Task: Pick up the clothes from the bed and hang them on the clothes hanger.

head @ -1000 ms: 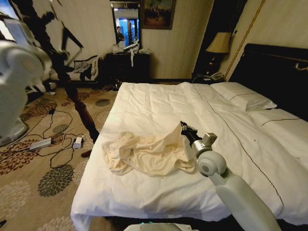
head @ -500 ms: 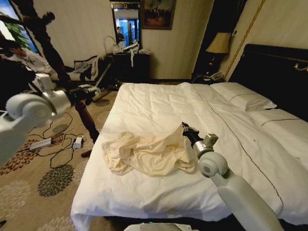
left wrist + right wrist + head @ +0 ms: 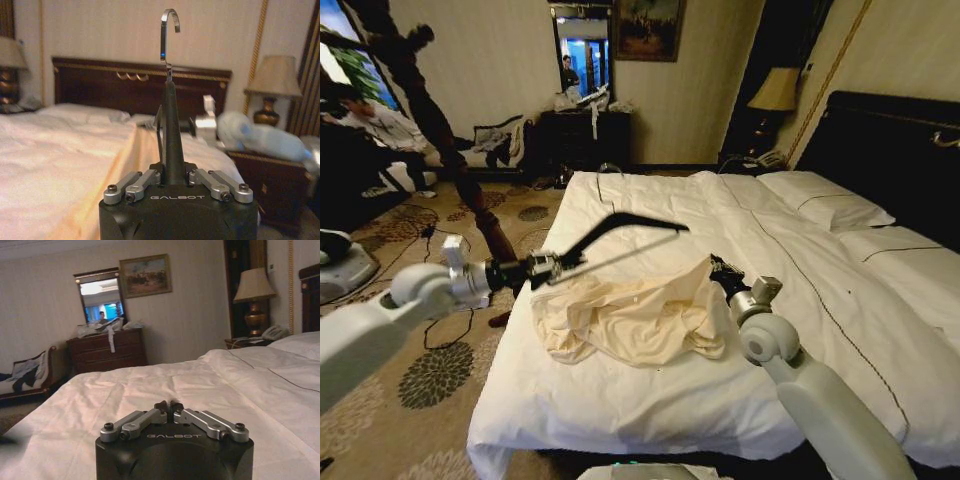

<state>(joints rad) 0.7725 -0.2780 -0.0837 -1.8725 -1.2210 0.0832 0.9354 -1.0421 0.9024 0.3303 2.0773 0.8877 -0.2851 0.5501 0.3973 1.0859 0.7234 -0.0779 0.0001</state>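
Left end effector (image 3: 542, 267) clamped on clothes hanger (image 3: 620, 232), right end effector (image 3: 722, 270) pinched on clothes (image 3: 630, 318): risk of fabric slipping during threading.

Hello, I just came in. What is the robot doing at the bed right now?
The robot is working on hanging a shirt. Its left claw holds a black hanger out over the bed, above the crumpled cream shirt lying on the white duvet. The right claw is shut and grips the shirt's raised edge. The shirt is not yet on the hanger.
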